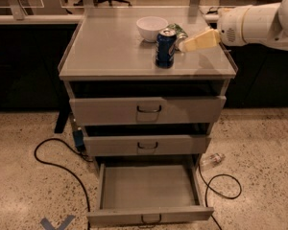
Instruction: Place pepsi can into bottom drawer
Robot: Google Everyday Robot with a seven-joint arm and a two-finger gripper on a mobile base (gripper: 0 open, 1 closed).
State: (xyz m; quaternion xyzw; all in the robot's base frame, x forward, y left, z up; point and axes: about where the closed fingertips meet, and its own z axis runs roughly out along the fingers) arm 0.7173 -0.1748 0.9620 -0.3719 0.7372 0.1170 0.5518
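Note:
The pepsi can (165, 48) stands upright on the grey cabinet top (110, 51), dark blue with a silver top. The bottom drawer (149, 188) is pulled out and holds nothing. My gripper (185, 45) comes in from the right on a white arm (254, 23); its cream fingers (199, 40) point left, just right of the can and close to it, holding nothing. The two upper drawers (148, 110) are only slightly out.
A white bowl (151, 28) sits behind the can, with a green can (178, 31) lying beside it. Black cables (57, 162) loop on the floor left and right of the cabinet. A clear plastic bottle (212, 159) lies on the floor at right.

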